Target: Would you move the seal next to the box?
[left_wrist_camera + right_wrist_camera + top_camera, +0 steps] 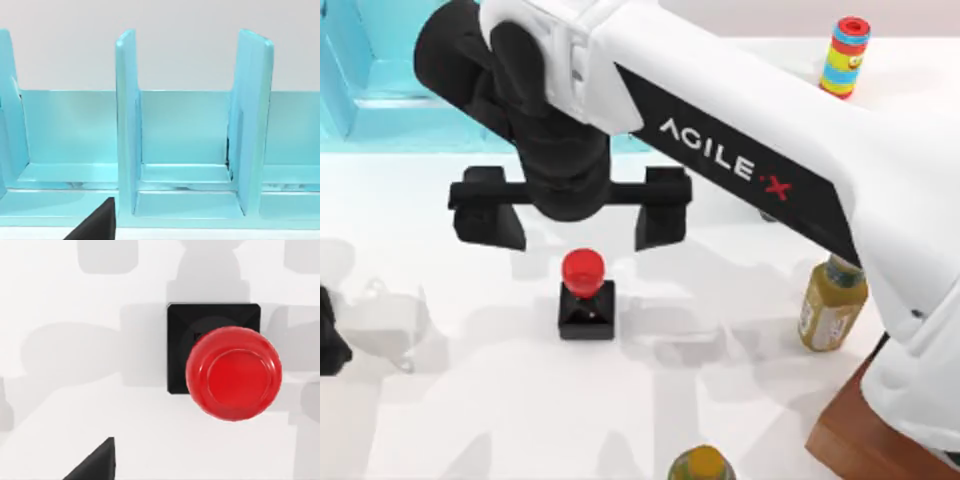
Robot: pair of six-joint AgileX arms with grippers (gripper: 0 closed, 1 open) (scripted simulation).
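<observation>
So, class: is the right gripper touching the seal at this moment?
Apart. In the top view the right gripper is open, its fingers straddling white table beyond the seal, with a clear gap to the red knob.

Right gripper (570, 222) hovering mid-table, jaws wide apart

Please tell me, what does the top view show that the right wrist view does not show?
The top view alone shows the right gripper with fingers spread wide above the seal, the box corner at the table's right, two yellow bottles, a striped bottle and the teal cabinet. The right wrist view alone looks straight down on the seal's red knob. Both show the seal upright on the white table.
</observation>
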